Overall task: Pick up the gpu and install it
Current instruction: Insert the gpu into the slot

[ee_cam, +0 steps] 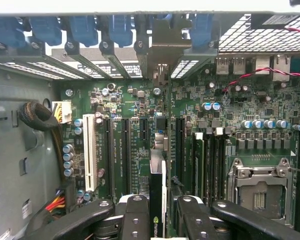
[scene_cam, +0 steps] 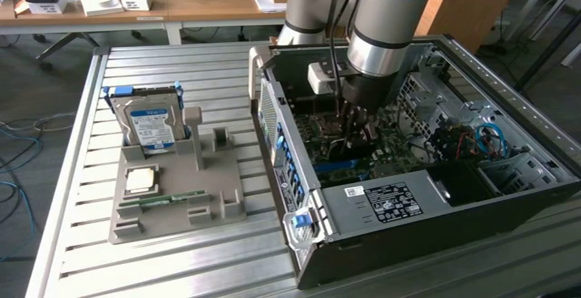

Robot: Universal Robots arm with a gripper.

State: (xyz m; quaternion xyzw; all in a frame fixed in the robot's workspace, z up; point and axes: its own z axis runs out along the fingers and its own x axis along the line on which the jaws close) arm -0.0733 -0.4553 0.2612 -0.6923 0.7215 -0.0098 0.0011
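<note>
Exterior view: your arm drops into the open computer case point(scene_cam: 426, 196) on the worktop point(scene_cam: 181, 257), with the pincer point(scene_cam: 350, 124) low over the motherboard point(scene_cam: 395, 152). A hard drive point(scene_cam: 150, 126) stands in its holder at the exterior view's left.

Wrist view: the pincer's fingers point(ee_cam: 135, 217) are partly closed, clamping the gpu point(ee_cam: 156, 200). It stands edge-on just above the expansion slots point(ee_cam: 125, 150).

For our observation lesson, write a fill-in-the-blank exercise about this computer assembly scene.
The pincer grips the graphics card inside the open ___ case.
The hard drive stands ___ in the grey holder.
The holder sits at the exterior view's ___ of the case.
Missing: computer; upright; left.
</note>
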